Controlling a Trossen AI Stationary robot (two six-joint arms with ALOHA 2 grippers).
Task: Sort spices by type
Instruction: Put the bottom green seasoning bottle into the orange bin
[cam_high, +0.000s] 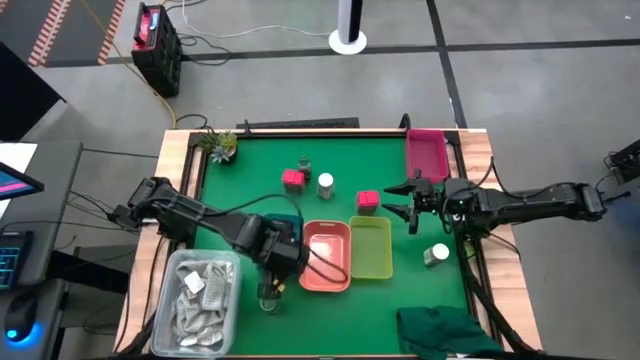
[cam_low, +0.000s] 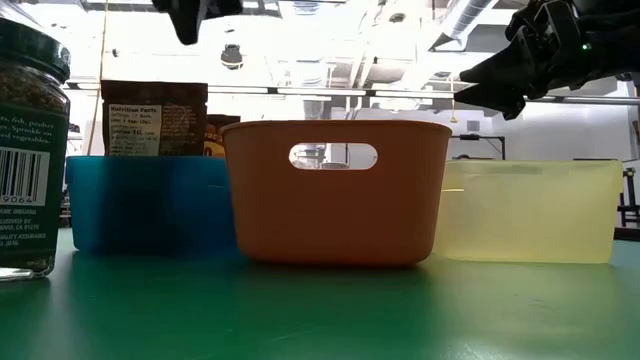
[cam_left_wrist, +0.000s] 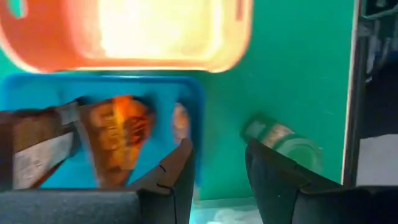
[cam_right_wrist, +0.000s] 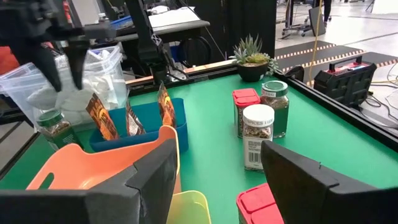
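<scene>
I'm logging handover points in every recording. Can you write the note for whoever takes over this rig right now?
Left claw: open, empty, above the green-lidded jar beside the blue bin.
Right claw: open, empty, over the table by a pink cube box.
Done: brown-orange packets stand in the blue bin.
Left: the orange bin and yellow bin show nothing inside. Loose mid-table: both pink boxes (second one), a white-lidded jar, another green-lidded one. A second white-lidded jar lies near the right edge.
</scene>
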